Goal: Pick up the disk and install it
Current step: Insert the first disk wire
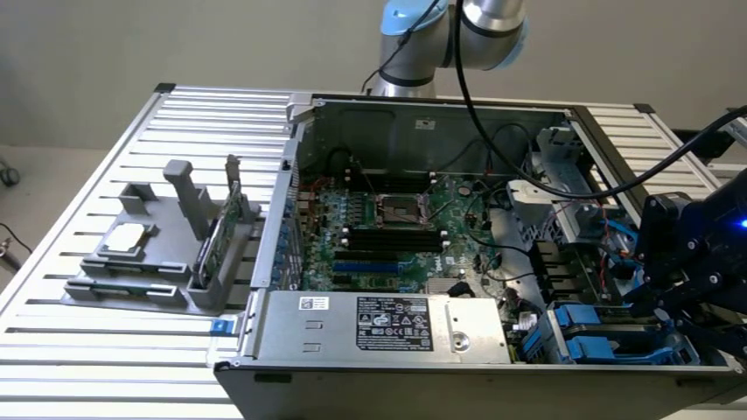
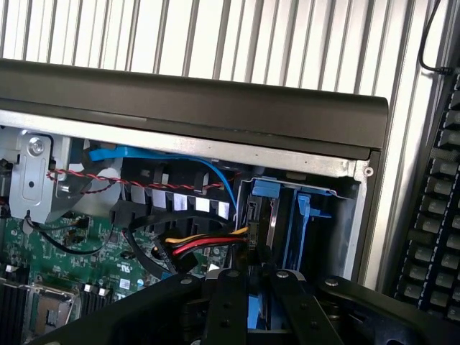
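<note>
**Pincer** (image 2: 257,279): black, two-fingered. In the wrist view it is clenched on the disk (image 2: 259,313). Only a bright blue strip of the disk's carrier is seen, edge-on between the fingers (image 2: 224,309); the metal body is hidden. In the exterior view the pincer (image 1: 667,302) is located at the lower right of the frame, inside the open side of the computer case (image 1: 292,175).

**Drive cage** (image 2: 287,215): grey sheet metal fitted with blue plastic parts, found just beyond the pincer in the wrist view. In the exterior view the drive cage (image 1: 596,341) is placed in the lower right corner of the case, directly under the pincer.

**Cable bundle** (image 2: 205,248): yellow, red and black leads, run up to the cage's side.

**Blue cable** (image 2: 180,159): curved along the case wall behind the bundle.

**Power supply** (image 1: 386,319): silver labelled box, set at the lower centre of the exterior view.

**Motherboard** (image 1: 391,236): green, laid flat at the centre of the case.

**Desk** (image 1: 70,359): slatted metal, by which the case is carried.

**Grey fixture** (image 1: 140,262): stood on the desk at the exterior view's left, well apart from the pincer. A small square chip (image 1: 129,238) and an upright card (image 1: 227,232) are held in it.

**Arm** (image 1: 467,26): grey with blue joints, seen at the upper centre, behind the case.
</note>
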Controlling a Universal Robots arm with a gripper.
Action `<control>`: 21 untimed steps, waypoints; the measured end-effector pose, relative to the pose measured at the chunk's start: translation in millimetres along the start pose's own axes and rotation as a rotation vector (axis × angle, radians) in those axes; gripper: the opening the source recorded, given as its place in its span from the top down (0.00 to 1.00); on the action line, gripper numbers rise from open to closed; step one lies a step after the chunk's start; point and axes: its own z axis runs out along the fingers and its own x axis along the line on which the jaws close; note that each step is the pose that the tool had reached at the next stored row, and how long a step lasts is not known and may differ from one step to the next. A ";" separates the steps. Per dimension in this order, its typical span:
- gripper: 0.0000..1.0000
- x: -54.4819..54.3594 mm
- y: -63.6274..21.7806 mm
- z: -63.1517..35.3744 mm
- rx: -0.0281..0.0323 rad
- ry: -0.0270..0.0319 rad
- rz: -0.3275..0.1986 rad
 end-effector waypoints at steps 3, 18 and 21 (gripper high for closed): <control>0.82 0.0 0.0 0.0 0.0000 0.0000 0.000; 0.82 0.0 0.0 0.0 0.0000 0.0000 0.000; 0.82 0.0 0.0 0.0 0.0000 0.0000 0.000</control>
